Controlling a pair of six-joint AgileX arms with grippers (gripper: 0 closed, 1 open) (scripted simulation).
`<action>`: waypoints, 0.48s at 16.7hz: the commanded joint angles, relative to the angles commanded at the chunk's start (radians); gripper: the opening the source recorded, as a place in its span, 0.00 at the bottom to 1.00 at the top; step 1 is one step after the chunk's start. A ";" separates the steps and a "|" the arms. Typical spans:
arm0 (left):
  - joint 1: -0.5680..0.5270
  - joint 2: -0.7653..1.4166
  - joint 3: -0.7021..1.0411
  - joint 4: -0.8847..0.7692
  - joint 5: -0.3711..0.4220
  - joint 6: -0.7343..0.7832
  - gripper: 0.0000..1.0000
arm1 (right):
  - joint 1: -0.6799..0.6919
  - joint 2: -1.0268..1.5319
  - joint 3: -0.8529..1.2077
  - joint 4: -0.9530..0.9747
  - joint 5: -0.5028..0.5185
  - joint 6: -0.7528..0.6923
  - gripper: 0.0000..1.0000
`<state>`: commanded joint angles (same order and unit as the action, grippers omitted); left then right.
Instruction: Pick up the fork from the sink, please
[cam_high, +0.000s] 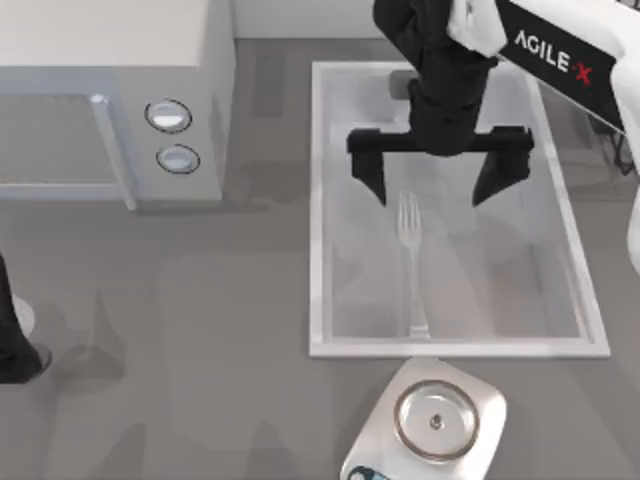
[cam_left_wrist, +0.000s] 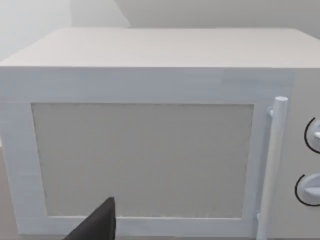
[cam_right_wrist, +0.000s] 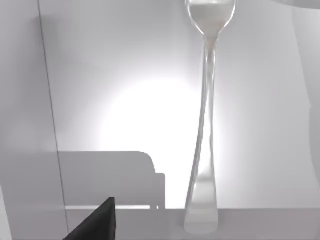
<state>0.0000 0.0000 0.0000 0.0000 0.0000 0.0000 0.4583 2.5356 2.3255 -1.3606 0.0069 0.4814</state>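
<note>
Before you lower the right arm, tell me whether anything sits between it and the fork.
Nothing visible does. The right end effector hangs open over the sink, just beyond the tines of the fork, which lies alone on the basin floor.

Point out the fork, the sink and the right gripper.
fork (cam_high: 411, 262): top view, mid-handle.
sink (cam_high: 318, 200): top view, left rim.
right gripper (cam_high: 438, 180): top view, midway between its open fingertips, above the tines.

Surface (cam_high: 200, 300): plain grey. Sink (cam_high: 318, 200): white rim, pale glossy bottom. Fork (cam_high: 410, 260): pale silver. Right claw (cam_high: 440, 185): black, on white arm with white lettering. Microwave (cam_high: 110, 60): white, two round pale knobs. Scale (cam_high: 430, 425): silvery, round pan.
</note>
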 joint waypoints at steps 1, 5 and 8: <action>0.000 0.000 0.000 0.000 0.000 0.000 1.00 | 0.000 0.000 0.000 0.000 0.000 0.000 1.00; 0.000 0.000 0.000 0.000 0.000 0.000 1.00 | -0.006 0.000 -0.003 0.002 0.000 -0.001 1.00; 0.000 0.000 0.000 0.000 0.000 0.000 1.00 | -0.005 0.015 -0.033 0.042 0.000 -0.001 1.00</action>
<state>0.0000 0.0000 0.0000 0.0000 0.0000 0.0000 0.4531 2.5511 2.2923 -1.3188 0.0068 0.4805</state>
